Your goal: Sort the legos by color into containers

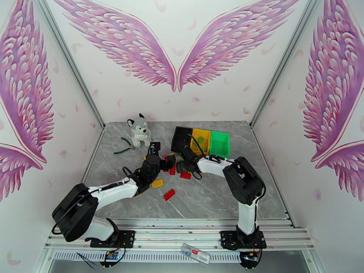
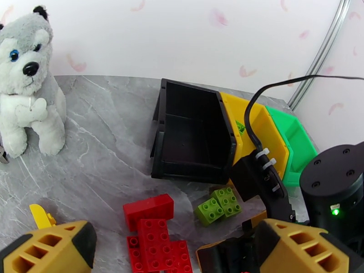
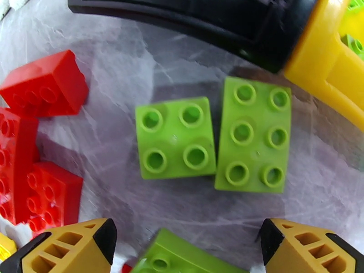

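- The right gripper hangs low over the table, its jaws spread wide with nothing clamped between them.
- Straight under it lie two light green bricks, one with four studs and one with six. They sit studs up, side by side and almost touching. A third green brick pokes in at the near edge, between the yellow fingertips.
- The left gripper is likewise wide open and empty, poised above a cluster of red bricks lying flat on the table.
- Just beyond the green pair stands the black bin, joined in a row with the yellow bin and the green bin. A scrap of green shows inside the yellow one.
- Nearer the arm bases, a yellow brick and a single red brick lie apart from the pile.
- At the far left — well away from the bricks — a husky toy sits upright, with pliers on the table beside it.
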